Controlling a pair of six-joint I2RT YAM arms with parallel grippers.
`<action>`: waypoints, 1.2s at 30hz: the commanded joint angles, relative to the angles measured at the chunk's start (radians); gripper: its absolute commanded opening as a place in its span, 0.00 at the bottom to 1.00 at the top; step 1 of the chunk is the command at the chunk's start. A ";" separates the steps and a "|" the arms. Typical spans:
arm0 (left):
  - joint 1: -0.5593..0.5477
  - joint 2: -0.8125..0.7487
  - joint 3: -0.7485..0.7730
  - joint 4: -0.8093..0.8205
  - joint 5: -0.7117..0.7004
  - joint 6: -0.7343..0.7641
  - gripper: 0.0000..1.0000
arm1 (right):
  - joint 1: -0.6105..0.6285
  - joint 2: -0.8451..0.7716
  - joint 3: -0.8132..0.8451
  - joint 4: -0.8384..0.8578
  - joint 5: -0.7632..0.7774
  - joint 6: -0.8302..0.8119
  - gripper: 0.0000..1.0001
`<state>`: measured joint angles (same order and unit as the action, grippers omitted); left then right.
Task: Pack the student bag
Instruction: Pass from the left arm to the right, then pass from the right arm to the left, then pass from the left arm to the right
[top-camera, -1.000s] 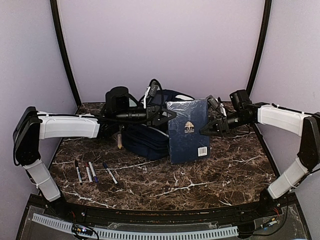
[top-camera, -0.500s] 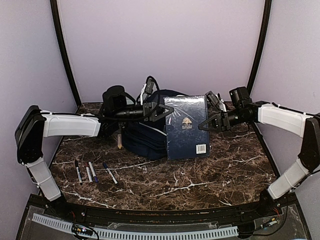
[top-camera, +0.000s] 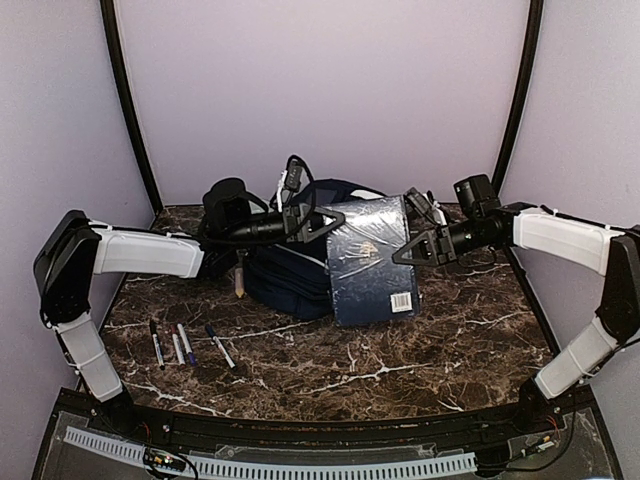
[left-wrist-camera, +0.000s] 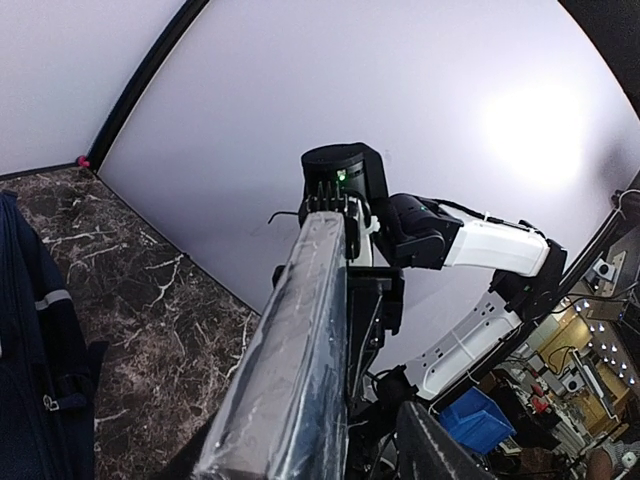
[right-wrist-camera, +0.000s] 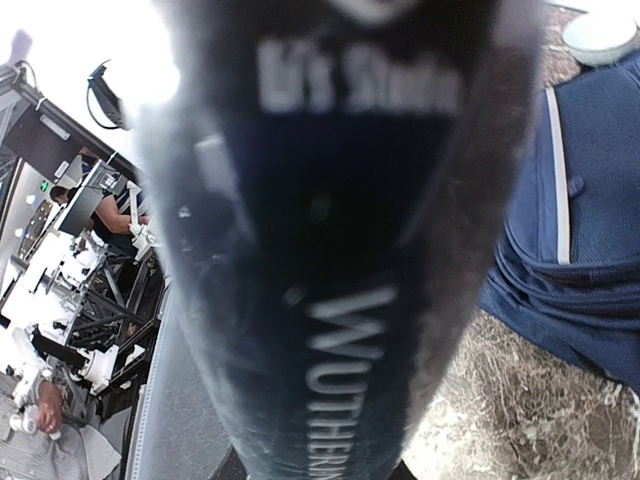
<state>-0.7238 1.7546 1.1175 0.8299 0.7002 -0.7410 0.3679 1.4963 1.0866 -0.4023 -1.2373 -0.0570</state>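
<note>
The student bag (top-camera: 288, 278), navy with white trim, lies at the back middle of the marble table; its fabric also shows in the left wrist view (left-wrist-camera: 22, 330) and the right wrist view (right-wrist-camera: 590, 230). A dark blue hardcover book (top-camera: 370, 262) in clear wrap hangs tilted above the bag's right side. My right gripper (top-camera: 408, 248) is shut on the book's right edge, and the spine (right-wrist-camera: 340, 260) fills its view. My left gripper (top-camera: 330, 222) is open at the book's upper left corner. One finger (left-wrist-camera: 432, 452) stands apart from the book's edge (left-wrist-camera: 300, 370); the other is hidden behind it.
Several pens (top-camera: 185, 343) lie in a row on the table's left front. A short tan stick (top-camera: 240, 285) rests by the bag's left side. Black frame posts (top-camera: 128, 100) rise at both back corners before the pale walls.
The right gripper has closed on the book's right edge and the left gripper has opened off it. The book has tipped back and leftward over the bag.
</note>
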 joint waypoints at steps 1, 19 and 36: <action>-0.001 0.025 -0.042 0.051 0.032 -0.052 0.57 | -0.001 0.008 0.054 0.044 -0.033 0.034 0.00; -0.072 0.148 -0.048 0.271 0.091 -0.237 0.15 | -0.007 0.071 0.134 0.080 -0.022 0.156 0.11; -0.071 0.148 -0.069 0.453 -0.066 -0.382 0.00 | -0.003 0.021 -0.101 0.335 -0.037 0.367 0.65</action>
<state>-0.7948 1.9327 1.0428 1.0718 0.6643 -1.0691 0.3588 1.5272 1.0008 -0.1493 -1.2415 0.2737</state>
